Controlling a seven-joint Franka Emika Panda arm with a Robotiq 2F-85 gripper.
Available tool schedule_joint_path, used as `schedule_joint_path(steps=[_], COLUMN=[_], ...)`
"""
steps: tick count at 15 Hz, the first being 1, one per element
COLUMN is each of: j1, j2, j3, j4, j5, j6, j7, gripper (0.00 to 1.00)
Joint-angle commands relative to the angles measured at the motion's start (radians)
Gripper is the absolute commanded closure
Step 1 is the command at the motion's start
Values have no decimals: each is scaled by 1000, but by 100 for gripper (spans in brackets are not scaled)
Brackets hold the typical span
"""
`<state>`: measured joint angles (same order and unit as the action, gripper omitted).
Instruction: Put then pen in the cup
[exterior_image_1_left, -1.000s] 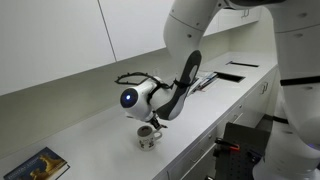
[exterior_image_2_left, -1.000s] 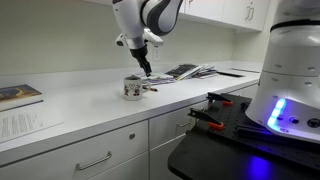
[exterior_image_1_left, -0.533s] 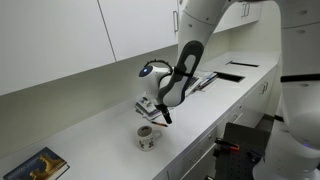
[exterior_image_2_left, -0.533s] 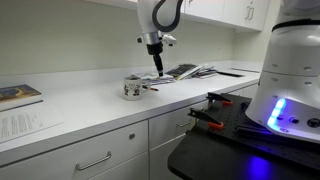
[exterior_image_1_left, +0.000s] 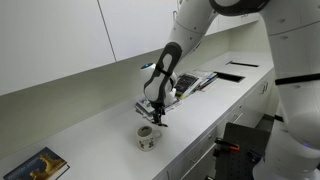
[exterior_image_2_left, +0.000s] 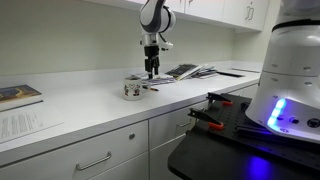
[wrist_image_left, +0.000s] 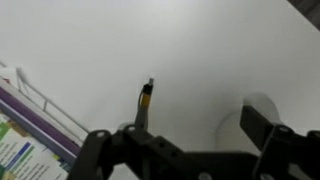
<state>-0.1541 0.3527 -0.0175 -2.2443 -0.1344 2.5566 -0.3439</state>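
The cup (exterior_image_1_left: 146, 138) (exterior_image_2_left: 133, 88), a squat white mug with a dark pattern, stands on the white counter in both exterior views. It is partly in the wrist view. My gripper (exterior_image_1_left: 156, 117) (exterior_image_2_left: 150, 69) hangs a little above the counter, just beside the cup, with its fingers spread wide (wrist_image_left: 185, 135) and nothing between them. The pen (wrist_image_left: 146, 100), a thin dark stick with an orange-brown band, shows in the wrist view against the white counter, close to one finger. A short dark stick (exterior_image_2_left: 150, 88) lies next to the cup in an exterior view.
A stack of magazines and papers (exterior_image_1_left: 200, 80) (exterior_image_2_left: 185, 71) (wrist_image_left: 20, 135) lies on the counter beyond the gripper. A book (exterior_image_1_left: 42, 165) (exterior_image_2_left: 18, 94) and a printed sheet (exterior_image_2_left: 25, 122) lie at the other end. The counter's front edge is close to the cup.
The gripper was low over the cup a second ago. It has come down a little, swung upright and moved off the cup toward the magazines. The cup has not moved.
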Motion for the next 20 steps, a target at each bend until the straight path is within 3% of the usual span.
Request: schedule_joint_path(steps=[1,10,11,12,14,20], j1=[-10,-14,-19,-23,-28,-26], j2=[101,351,375,396,433,464], j3=[3,-50,-46,-40,-31,-35], j4=[112,389,420,451,499,563], j5=[86,42,44,50,52,45], j6=[9,-67,-82,-107,-137,-183], j7=[35,57,51,48,40,43], gripper=[0,0,5,26,31,77])
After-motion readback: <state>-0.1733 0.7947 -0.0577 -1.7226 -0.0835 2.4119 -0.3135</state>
